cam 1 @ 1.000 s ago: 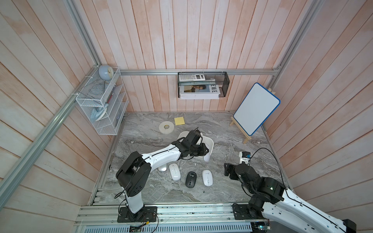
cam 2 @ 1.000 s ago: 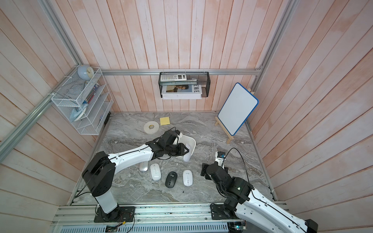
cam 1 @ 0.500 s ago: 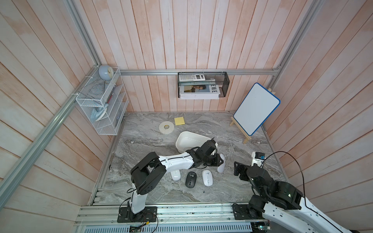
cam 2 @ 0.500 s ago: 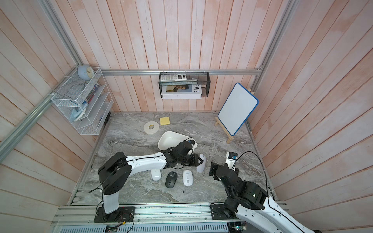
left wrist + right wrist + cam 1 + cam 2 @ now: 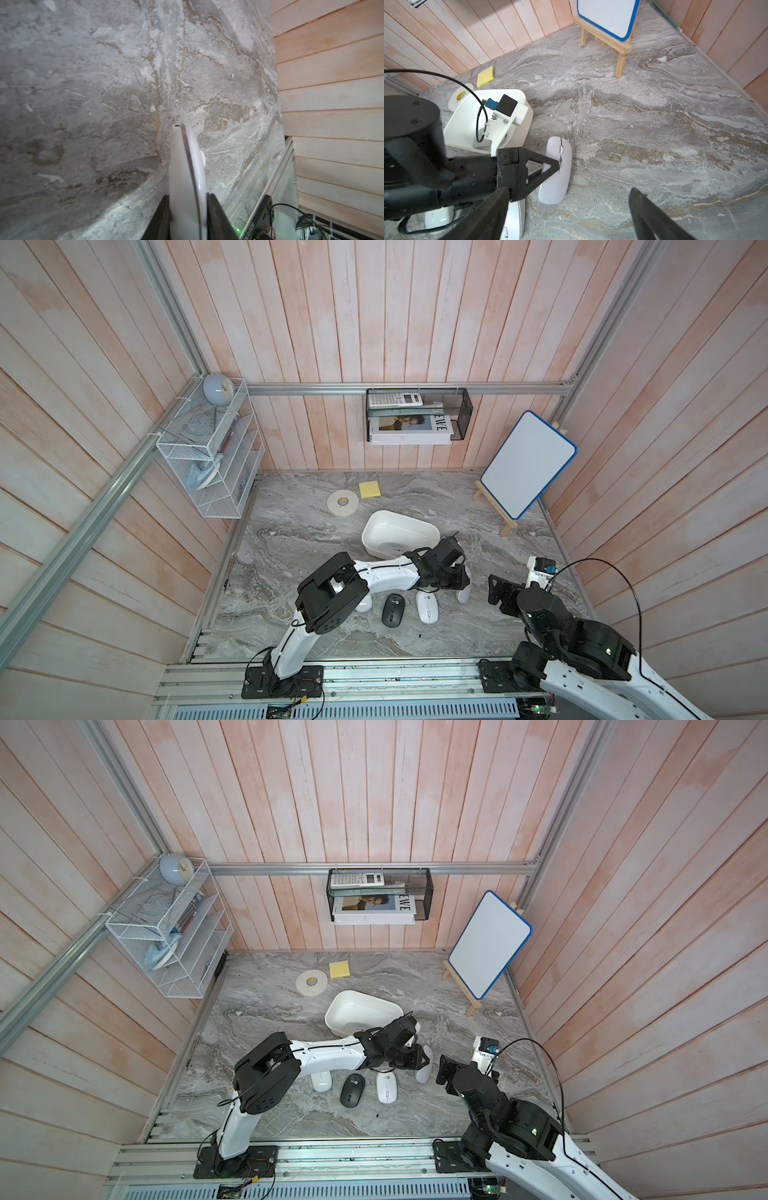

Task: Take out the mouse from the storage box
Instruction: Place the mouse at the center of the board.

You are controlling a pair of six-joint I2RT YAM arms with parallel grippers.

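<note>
The white storage box (image 5: 399,533) (image 5: 361,1017) sits upright mid-table and looks empty in both top views. In front of it and to its right, my left gripper (image 5: 455,578) (image 5: 413,1056) (image 5: 188,199) is shut on a white mouse (image 5: 464,591) (image 5: 424,1067) (image 5: 187,166) (image 5: 556,170). The mouse is held on its edge, low over the marble; I cannot tell whether it touches. My right gripper (image 5: 505,593) (image 5: 446,1071) (image 5: 570,190) stands open and empty just right of the mouse.
A black mouse (image 5: 392,609) and two white mice (image 5: 427,608) (image 5: 363,603) lie in a row near the front. A tape roll (image 5: 342,503) and yellow sticky notes (image 5: 370,489) lie at the back. A whiteboard on an easel (image 5: 528,464) stands back right.
My left arm has swung from the storage box to the front right, carrying the white mouse down toward the table. The box stayed upright in place. My right arm drew back to the right.
</note>
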